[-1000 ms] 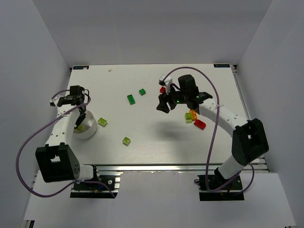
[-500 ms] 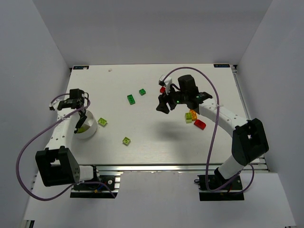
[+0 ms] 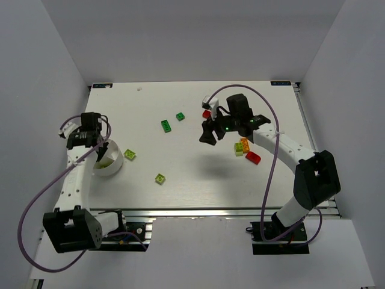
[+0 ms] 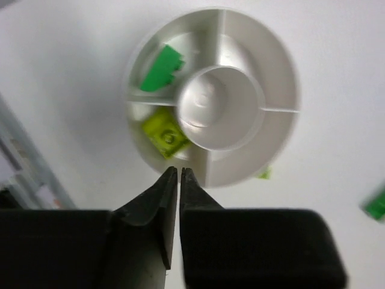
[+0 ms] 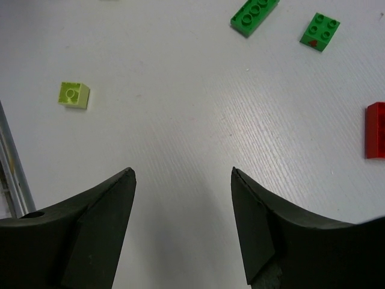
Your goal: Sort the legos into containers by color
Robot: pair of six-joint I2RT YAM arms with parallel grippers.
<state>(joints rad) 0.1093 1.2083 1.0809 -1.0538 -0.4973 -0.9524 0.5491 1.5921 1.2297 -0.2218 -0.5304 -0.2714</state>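
Our left gripper (image 4: 179,171), jaws together, hangs over the dish (image 4: 283,72) near the table's (image 3: 180,162) left edge as our right gripper (image 5: 183,174), jaws apart, hovers above loose legos (image 5: 254,15); we risk mixing similar greens in 1 compartment.

Dish (image 3: 115,166) by left edge, midway between far and near edges. Brick A (image 4: 161,69) and brick B (image 4: 165,135) lie in it, in neighbouring compartments. Brick C (image 3: 129,155) just right of dish, outside it. Brick D (image 3: 160,178) further right, closer to near edge. Brick E (image 3: 166,126) and brick F (image 3: 180,116) side by side about mid-width, somewhat toward far edge; brick G (image 3: 206,113) right of them. Cluster of three bricks (image 3: 243,144) nearer right edge, close together.
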